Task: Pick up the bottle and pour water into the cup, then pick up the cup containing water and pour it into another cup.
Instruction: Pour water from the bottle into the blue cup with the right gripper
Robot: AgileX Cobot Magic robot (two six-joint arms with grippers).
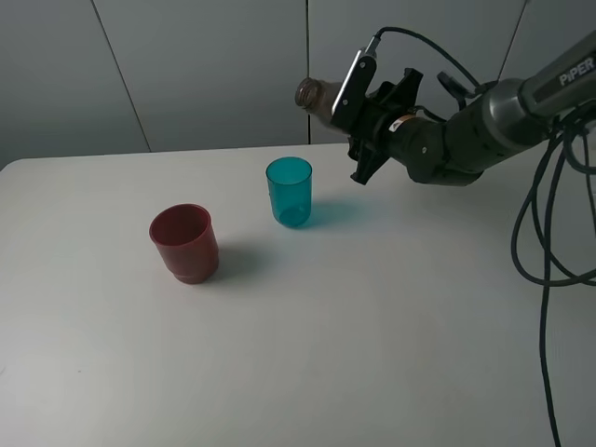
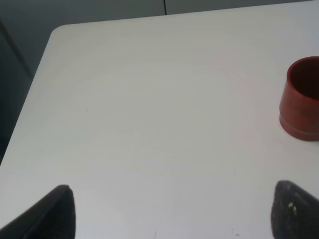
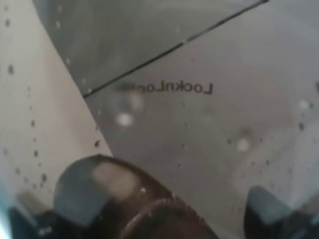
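Observation:
The bottle (image 1: 315, 95) is tipped nearly level in the air, and only its smoky neck shows, pointing left from my right gripper (image 1: 369, 130), which is shut on it. The wrist camera and the gripper hide the body. The neck's mouth hangs above and slightly behind the teal cup (image 1: 290, 192), which stands upright. No stream of water shows. The dark red cup (image 1: 185, 243) stands to the left, nearer the front, and also appears as the red cup (image 2: 303, 99) in the left wrist view. My left gripper (image 2: 172, 214) hovers open over bare table. In the right wrist view the bottle (image 3: 149, 214) fills the blurred, droplet-speckled picture.
The white table (image 1: 372, 354) reaches to a grey panelled wall (image 1: 205, 65) at the back. Black cables (image 1: 545, 242) hang down on the right beside the right arm. The table's rounded far left corner (image 2: 57, 31) shows in the left wrist view.

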